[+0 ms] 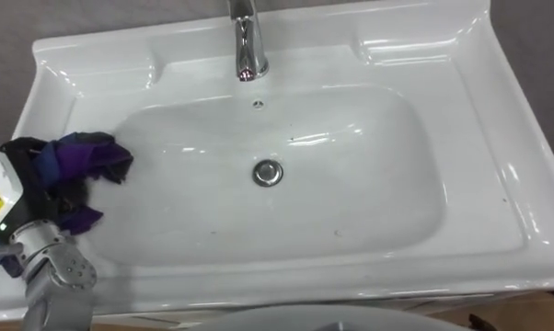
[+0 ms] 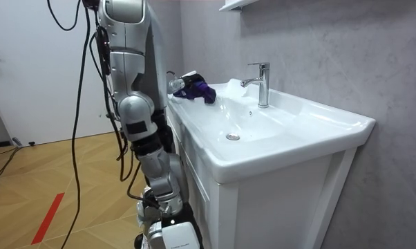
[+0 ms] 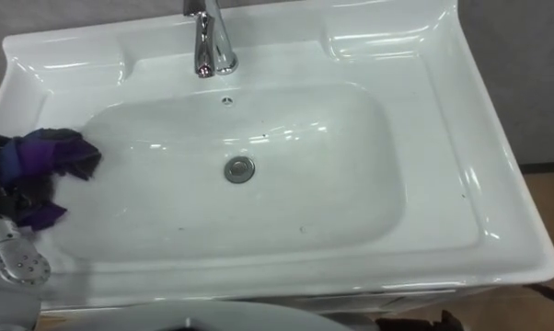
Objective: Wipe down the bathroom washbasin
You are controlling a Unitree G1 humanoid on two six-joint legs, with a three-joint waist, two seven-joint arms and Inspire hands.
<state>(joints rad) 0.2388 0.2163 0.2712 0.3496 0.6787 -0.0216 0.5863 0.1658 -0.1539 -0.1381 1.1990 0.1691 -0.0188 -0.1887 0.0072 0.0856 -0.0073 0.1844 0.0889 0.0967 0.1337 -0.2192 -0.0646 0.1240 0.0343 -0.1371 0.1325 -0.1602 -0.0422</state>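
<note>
A white basin [image 1: 369, 211] lies below me, with a chrome tap [image 1: 248, 46] at the back and a round drain [image 1: 268, 172] in the middle of the bowl. At the bowl's left edge a bunched purple and dark cloth [image 1: 84, 161] rests on the rim, and my left hand [image 1: 27, 175] is curled round it. In the room view the cloth [image 2: 197, 88] sits at the far end of the basin. I stand in front of the basin cabinet. My right hand [image 2: 163, 221] hangs low beside the cabinet, its fingers too unclear to read.
The basin has a flat rim with shallow soap recesses at the back left [image 1: 111, 69] and back right [image 1: 410, 46]. A grey wall [image 2: 318, 48] rises behind the tap. Wooden floor [image 2: 70, 180] lies to the room view's left.
</note>
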